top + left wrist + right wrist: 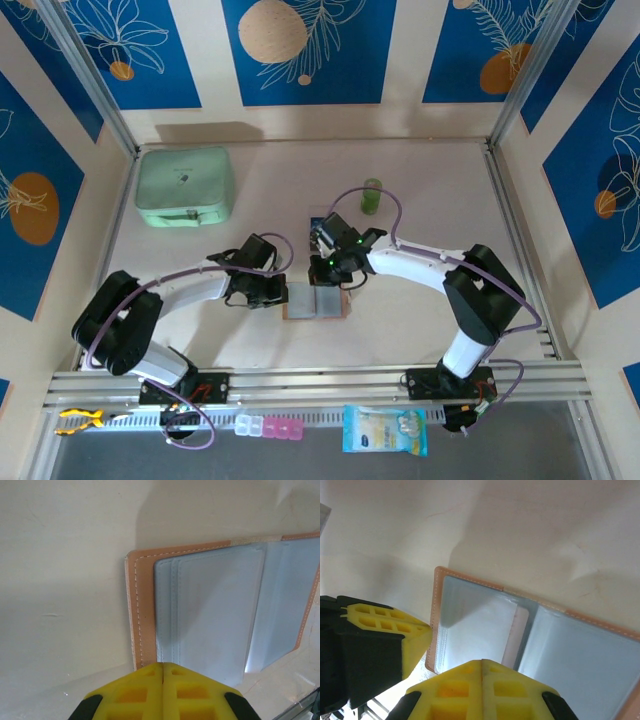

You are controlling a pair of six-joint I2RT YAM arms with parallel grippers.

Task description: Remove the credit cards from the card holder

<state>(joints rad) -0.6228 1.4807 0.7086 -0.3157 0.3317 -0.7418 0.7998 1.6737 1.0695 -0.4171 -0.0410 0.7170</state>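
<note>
One tan card holder [318,305] opened flat mid-table, long axis left-right, fold running away from the bases, left gripper [162,669] closed on its left edge, pinching it, right gripper [481,662] closed over its middle, green bottle [372,196] beyond.

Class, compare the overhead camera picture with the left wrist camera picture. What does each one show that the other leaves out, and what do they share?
Overhead adds: both arms, the mint-green pouch at the far left, a small green container, and the right gripper over the card holder.
Left wrist adds: pale stitching along the holder's tan border, the seams of its grey-blue pockets, and yellow fingers pressed together.
Shared: the card holder lying open on the table, with the left gripper at its edge.
</note>
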